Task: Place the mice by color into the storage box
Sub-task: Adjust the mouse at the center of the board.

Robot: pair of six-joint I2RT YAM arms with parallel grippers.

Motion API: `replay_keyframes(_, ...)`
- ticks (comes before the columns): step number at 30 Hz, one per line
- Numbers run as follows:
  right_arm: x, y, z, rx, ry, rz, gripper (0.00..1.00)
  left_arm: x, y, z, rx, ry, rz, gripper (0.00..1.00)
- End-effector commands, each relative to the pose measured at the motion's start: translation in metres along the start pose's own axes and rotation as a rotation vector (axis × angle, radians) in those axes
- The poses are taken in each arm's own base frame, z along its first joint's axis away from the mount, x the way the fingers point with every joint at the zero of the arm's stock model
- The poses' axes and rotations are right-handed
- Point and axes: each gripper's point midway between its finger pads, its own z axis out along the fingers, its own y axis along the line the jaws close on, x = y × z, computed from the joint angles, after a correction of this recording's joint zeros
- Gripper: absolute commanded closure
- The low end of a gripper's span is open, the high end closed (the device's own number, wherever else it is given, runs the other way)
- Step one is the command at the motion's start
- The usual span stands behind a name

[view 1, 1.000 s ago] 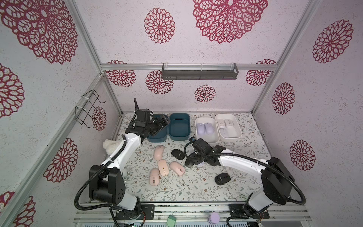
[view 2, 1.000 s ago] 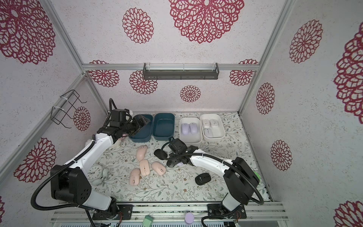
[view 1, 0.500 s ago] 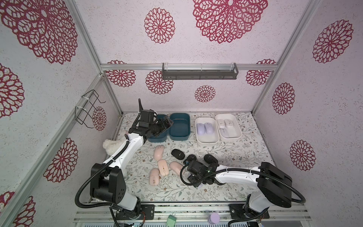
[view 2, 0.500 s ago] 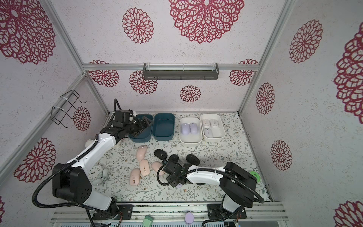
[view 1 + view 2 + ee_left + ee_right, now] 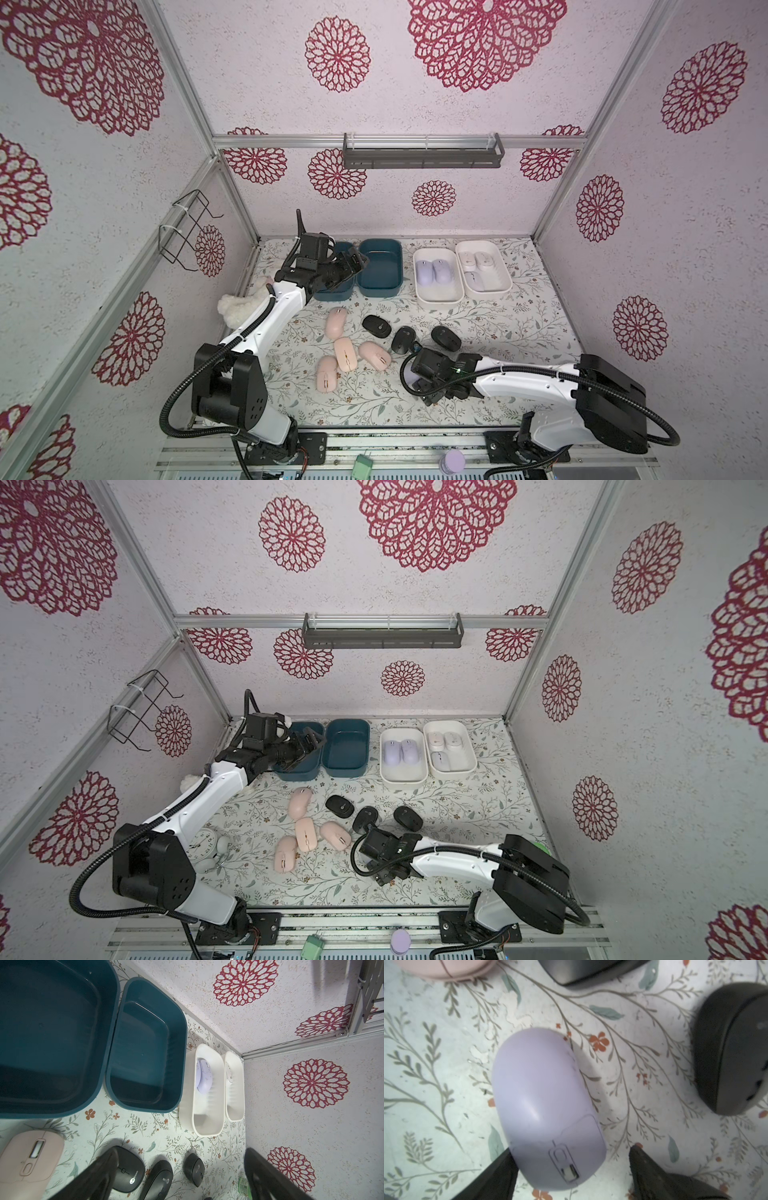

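Observation:
A lavender mouse (image 5: pixel 546 1105) lies on the floral mat at the front middle. My right gripper (image 5: pixel 571 1151) is open around its front end: one finger is against its side and the other stands apart. Several peach-pink mice (image 5: pixel 345 353) and three black mice (image 5: pixel 403 338) lie mid-table. Two lavender mice (image 5: pixel 432 272) sit in a white storage box (image 5: pixel 438 299), and white mice (image 5: pixel 478 266) sit in the white box (image 5: pixel 488 291) beside it. My left gripper (image 5: pixel 357 259) hangs open and empty over the left teal box (image 5: pixel 332 295). A second teal box (image 5: pixel 380 286) beside it holds nothing.
A white plush toy (image 5: pixel 239 309) lies by the left wall. A small alarm clock (image 5: pixel 205 841) stands beside the left arm's base. There is a wire rack (image 5: pixel 187 232) on the left wall and a grey shelf (image 5: pixel 422 153) on the back wall.
My right arm has pulled back from the row of black mice to the front of the mat, and its jaws have widened around the lavender mouse. My left gripper has shifted slightly over the teal box.

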Motion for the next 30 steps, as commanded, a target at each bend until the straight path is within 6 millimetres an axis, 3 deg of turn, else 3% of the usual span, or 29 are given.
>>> replay_keyframes(1, 0.014, -0.017, -0.006, 0.075, 0.038, 0.049, 0.17, 0.002, -0.002, 0.004, -0.004, 0.006, 0.017, 0.03)
replay_keyframes(8, 0.013, -0.055, -0.004, 0.243, 0.06, 0.128, 0.24, 0.003, -0.002, 0.003, -0.005, 0.006, 0.02, 0.03)
replay_keyframes(15, -0.013, -0.085, -0.004, 0.319, 0.036, 0.164, 0.25, 0.003, -0.004, 0.004, 0.001, 0.01, 0.02, 0.03)
replay_keyframes(24, -0.069, -0.084, 0.004, 0.314, -0.04, 0.146, 0.24, 0.001, -0.005, -0.001, -0.004, -0.004, 0.034, 0.03)
replay_keyframes(30, -0.085, -0.075, -0.015, 0.271, -0.098, 0.255, 0.23, 0.0, -0.008, -0.004, 0.006, -0.006, 0.034, 0.03)
